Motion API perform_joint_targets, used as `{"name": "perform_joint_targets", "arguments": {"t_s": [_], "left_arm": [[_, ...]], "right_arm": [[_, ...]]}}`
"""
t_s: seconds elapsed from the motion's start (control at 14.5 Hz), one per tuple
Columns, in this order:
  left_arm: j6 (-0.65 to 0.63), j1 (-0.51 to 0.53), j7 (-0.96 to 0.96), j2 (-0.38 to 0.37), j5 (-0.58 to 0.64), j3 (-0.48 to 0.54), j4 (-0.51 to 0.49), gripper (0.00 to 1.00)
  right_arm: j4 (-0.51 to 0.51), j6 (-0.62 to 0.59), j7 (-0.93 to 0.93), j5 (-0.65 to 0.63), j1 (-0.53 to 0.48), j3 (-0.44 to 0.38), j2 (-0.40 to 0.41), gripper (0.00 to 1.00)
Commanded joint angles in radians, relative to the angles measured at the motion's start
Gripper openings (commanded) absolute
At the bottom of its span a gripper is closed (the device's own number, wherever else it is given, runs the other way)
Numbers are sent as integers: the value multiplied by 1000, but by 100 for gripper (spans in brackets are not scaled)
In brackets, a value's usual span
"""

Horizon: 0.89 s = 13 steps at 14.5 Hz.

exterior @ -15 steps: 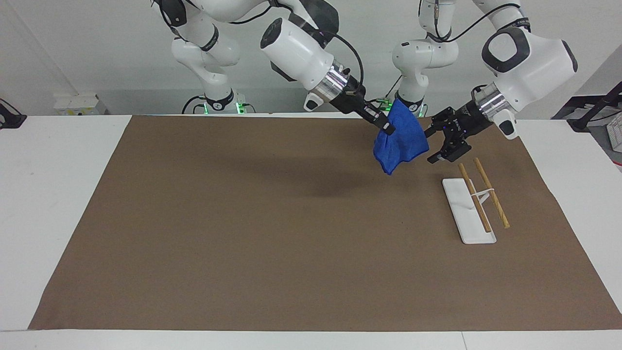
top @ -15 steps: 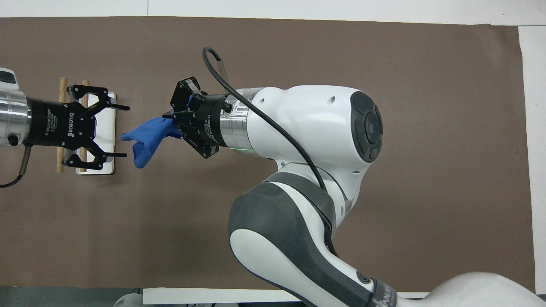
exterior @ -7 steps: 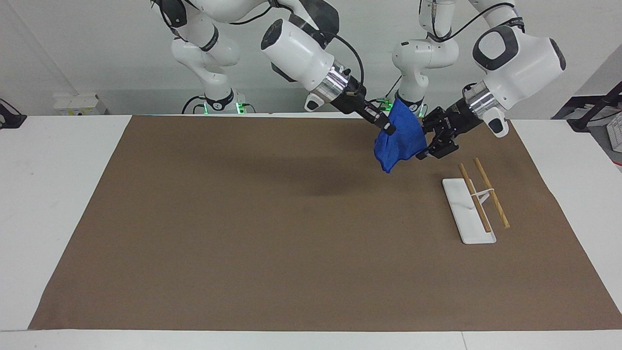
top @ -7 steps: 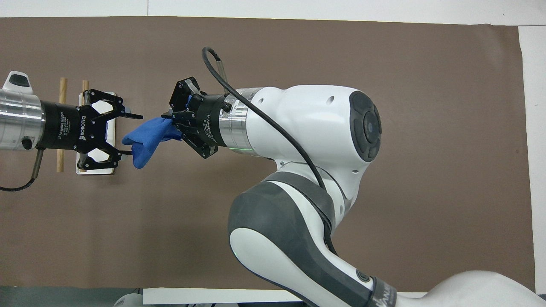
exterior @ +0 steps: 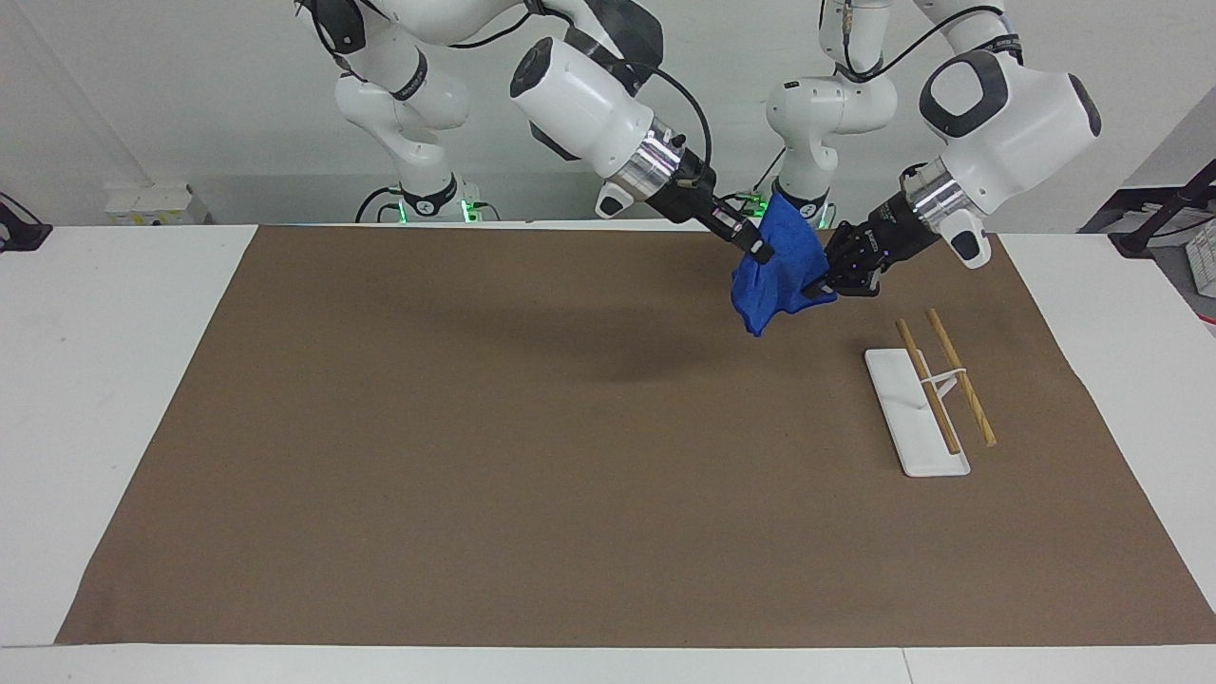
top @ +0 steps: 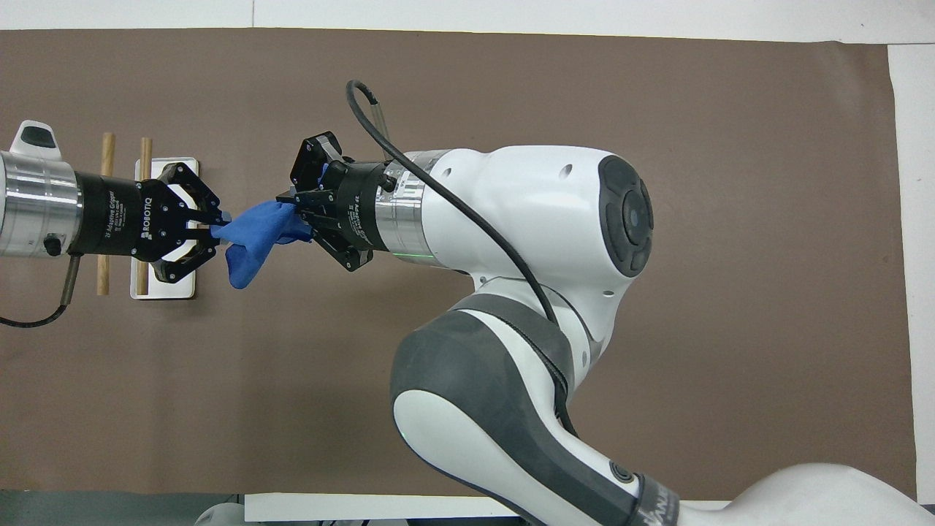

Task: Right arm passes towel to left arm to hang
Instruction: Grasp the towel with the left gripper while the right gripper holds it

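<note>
The royal-blue towel (exterior: 774, 275) hangs bunched in the air between both grippers, over the brown mat toward the left arm's end of the table. It also shows in the overhead view (top: 252, 234). My right gripper (exterior: 760, 252) is shut on the towel's upper part, seen from above too (top: 294, 208). My left gripper (exterior: 821, 285) has its fingers closed on the towel's free end, also seen from above (top: 217, 232). The towel's loop is hidden.
A rack with a white base (exterior: 898, 399) and two wooden rods (exterior: 959, 375) stands on the brown mat (exterior: 475, 427), just under the left gripper and farther from the robots; from above its base (top: 172, 291) shows too. The slimmer white lower parts of my two arms (exterior: 418, 104) stand at the back.
My left gripper moved in from over the rack to the towel's free end and went from wide open to closed on it. The right gripper kept still, holding the towel.
</note>
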Motion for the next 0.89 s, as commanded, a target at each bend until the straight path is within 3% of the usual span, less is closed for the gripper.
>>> {"name": "perform_joint_targets", "arguments": {"t_s": [0.0,0.34,0.41,0.62,0.69,0.83], "left_arm": [[21,-15,-7,-26,-11,8,-33,0],[21,-12,-5,-23,-14,8,-26,0],[22,-11,-5,-23,-14,10,-23,0],[24,-11,-7,-23,-14,10,-23,0],[28,-11,-5,-23,-14,10,-23,0],[33,-5,-2,-21,-14,10,-23,0]], "right_arm": [[17,6,3,16,-14,24,18,0],[17,6,1,16,-14,24,18,1],[17,4,3,16,-14,24,18,10],[17,3,-6,6,-16,23,17,95],[17,4,-12,2,-16,23,17,100],[17,3,-32,2,-17,21,17,100]]}}
